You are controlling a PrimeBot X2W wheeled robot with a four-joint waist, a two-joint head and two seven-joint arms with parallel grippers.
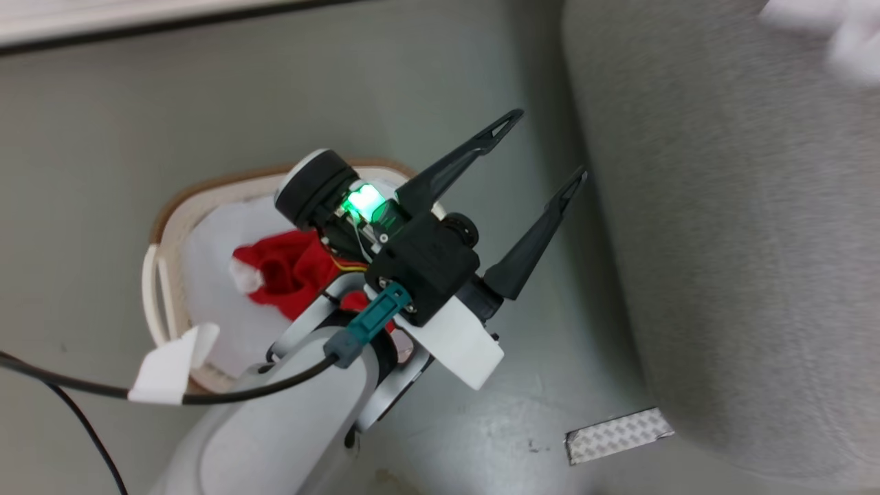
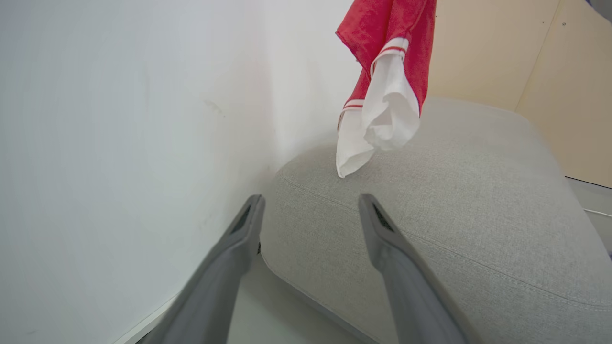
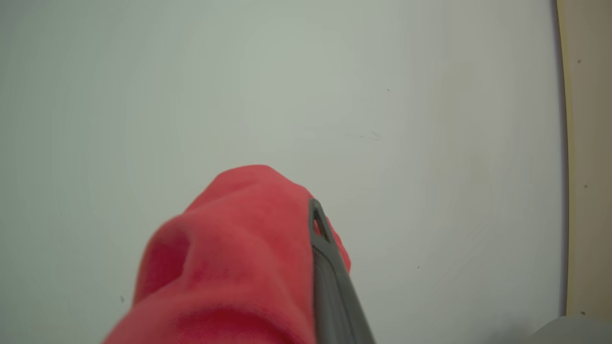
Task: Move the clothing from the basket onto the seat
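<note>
The cream basket (image 1: 163,227) with a brown rim stands on the floor at the left, and red clothing (image 1: 289,271) with white trim lies in it on a white liner cloth (image 1: 213,234). My left gripper (image 1: 548,146) hangs open and empty over the floor between the basket and the grey seat (image 1: 742,240). Seen from the left wrist, its spread fingers (image 2: 311,198) point at the seat (image 2: 454,215), above which a red and white garment (image 2: 392,71) dangles. My right gripper (image 3: 310,210) is shut on that red garment (image 3: 229,248), which drapes over and hides one finger.
A patterned strip of tape (image 1: 619,435) lies on the grey floor near the seat's front corner. A black cable (image 1: 69,385) with a white tag (image 1: 172,364) runs past the basket. A white wall (image 2: 119,143) and a beige panel (image 2: 502,48) stand behind the seat.
</note>
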